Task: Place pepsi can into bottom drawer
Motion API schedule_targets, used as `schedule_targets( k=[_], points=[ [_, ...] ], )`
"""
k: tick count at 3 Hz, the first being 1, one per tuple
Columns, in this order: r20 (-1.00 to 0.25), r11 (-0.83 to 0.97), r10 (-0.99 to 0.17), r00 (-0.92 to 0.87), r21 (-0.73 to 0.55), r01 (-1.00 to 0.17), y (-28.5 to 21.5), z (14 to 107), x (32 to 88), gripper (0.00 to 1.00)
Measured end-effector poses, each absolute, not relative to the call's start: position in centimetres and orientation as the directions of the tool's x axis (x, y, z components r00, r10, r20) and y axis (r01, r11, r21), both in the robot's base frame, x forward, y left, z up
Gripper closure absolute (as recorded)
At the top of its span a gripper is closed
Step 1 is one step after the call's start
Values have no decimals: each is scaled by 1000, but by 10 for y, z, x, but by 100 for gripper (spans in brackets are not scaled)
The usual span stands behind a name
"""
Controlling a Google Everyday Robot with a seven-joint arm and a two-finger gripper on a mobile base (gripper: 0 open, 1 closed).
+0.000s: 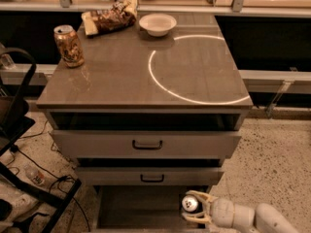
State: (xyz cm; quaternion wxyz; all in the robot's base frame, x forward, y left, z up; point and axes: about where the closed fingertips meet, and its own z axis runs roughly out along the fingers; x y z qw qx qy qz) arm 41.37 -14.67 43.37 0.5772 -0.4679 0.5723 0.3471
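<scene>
— Where do you stand right now?

— Your gripper (192, 208) is low at the right end of the bottom drawer (131, 210). Its jaws are closed around the pepsi can (190, 203), silver top facing up. The can sits between the jaws, just over the drawer's right corner. I cannot tell whether it clears the side wall.

— So what makes the release clean?

— Carry the can left of where the jaws are now, over the dark floor and well inside the wall. Lower it until the base rests, hold it upright, then part the jaws only a little and draw back.

— Anything to avoid?

— The middle drawer (151, 176) juts out just above the jaws, so if you rise too early you may knock it. The orange can (69, 46), far above and left of the jaws on the desk (194, 76), is not yours.
</scene>
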Motion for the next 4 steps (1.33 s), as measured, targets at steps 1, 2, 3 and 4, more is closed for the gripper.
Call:
schedule_targets(
  k=[1,2,3,4],
  points=[
    [-984,213,-135,114,-141,-967,-84,410,418,100],
    [-983,130,-136,124,-142,-981,-32,387,422,100],
    [-985,125,-141,102,-120,-985,-8,362,429,100],
    [-994,181,-109,23,-43,-983,8,321,438,100]
  ],
)
